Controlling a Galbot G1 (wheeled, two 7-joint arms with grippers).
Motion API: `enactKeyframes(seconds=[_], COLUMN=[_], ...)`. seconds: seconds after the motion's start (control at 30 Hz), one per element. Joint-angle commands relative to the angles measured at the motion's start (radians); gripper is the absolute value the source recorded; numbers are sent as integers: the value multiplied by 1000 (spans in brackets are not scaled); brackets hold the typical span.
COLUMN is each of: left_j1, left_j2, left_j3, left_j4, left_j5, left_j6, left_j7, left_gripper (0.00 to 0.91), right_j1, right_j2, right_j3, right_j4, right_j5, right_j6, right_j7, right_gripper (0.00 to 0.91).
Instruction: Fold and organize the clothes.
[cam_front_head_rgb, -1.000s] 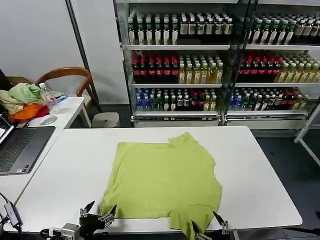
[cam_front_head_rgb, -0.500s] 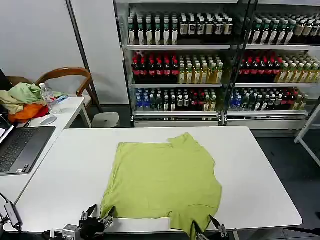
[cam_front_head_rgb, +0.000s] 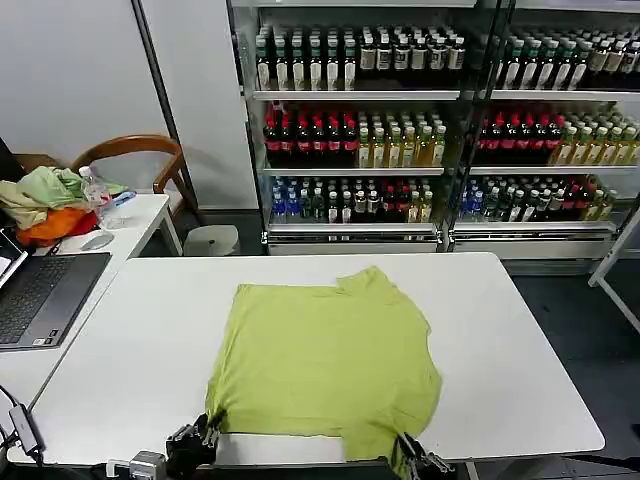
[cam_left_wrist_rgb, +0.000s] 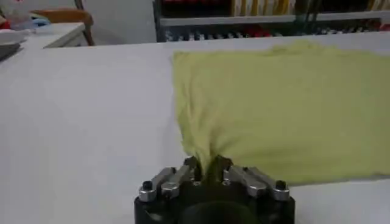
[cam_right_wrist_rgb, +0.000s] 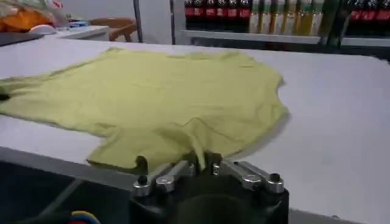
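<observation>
T-shirt: lime yellow-green T-shirt (cam_front_head_rgb: 325, 360) lies spread flat on the white table (cam_front_head_rgb: 520, 350), reaching from close to the far edge to the near edge. One sleeve points toward the far side; the other sleeve lies at the near edge by the robot's right.

Left gripper: left gripper (cam_front_head_rgb: 207, 436) sits at the near edge on the shirt's near-left corner. In the left wrist view its fingers (cam_left_wrist_rgb: 187, 172) are pressed together on a bunched tuck of fabric (cam_left_wrist_rgb: 207, 159), and the cloth rises in a small ridge toward them.

Right gripper: right gripper (cam_front_head_rgb: 408, 452) sits at the near edge on the near sleeve. In the right wrist view it (cam_right_wrist_rgb: 204, 163) is pinched closed on a fold of the sleeve edge.

Change, left: a second ago this gripper stood spread, just outside the corner and apart from the cloth. Half a second ago it was nearer and narrower. It is now closed on the corner.

Change, right: a second ago its fingers were spread beside the sleeve, which hung a little over the table edge. They have since drawn together on it.

Change, shirt: the near hem is slightly gathered at both pinch points; the rest has not shifted.

Surroundings: side desk (cam_front_head_rgb: 140, 215) with laptop (cam_front_head_rgb: 40, 295), a garment heap (cam_front_head_rgb: 45, 200) and water bottle (cam_front_head_rgb: 95, 190); drink shelves (cam_front_head_rgb: 400, 120) behind.
</observation>
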Motion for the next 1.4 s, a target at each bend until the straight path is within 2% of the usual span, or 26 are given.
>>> enactKeyframes(seconds=[0.03,0.2,0.43,0.57,0.73,0.83,0.93,1.17,1.4], left_j1=[40,94,194,159,102,7,-93,-220,-336], left_j2=[0,8,48,60,84,93,91,78,73], left_j3=[-7,-35,-124,-164,-209,-195,-158,-62,6], left_j4=[-29,-62,-178,-200,-183,-135,-49,73,190], left_j5=[3,21,12,-41,-99,-137,-183,-197,-191], left_j6=[-8,-7,1,16,19,15,-3,-32,-58], left_j7=[9,9,32,35,51,64,80,118,151], left_gripper=[40,40,40,40,40,40,40,40,40], right_j1=[-43,-120,-190,-133,-22,75,192,397,503], right_j2=[-8,-26,-61,-73,-79,-70,-53,-16,8], right_j3=[29,49,133,201,274,247,168,61,8], right_j4=[33,83,207,271,240,182,97,-52,-146], right_j5=[-17,-52,-34,38,127,157,174,180,176], right_j6=[-7,-13,-36,-51,-73,-80,-91,-99,-107], right_j7=[-56,-86,-101,-99,-96,-93,-87,-87,-96], right_gripper=[0,0,0,0,0,0,0,0,0])
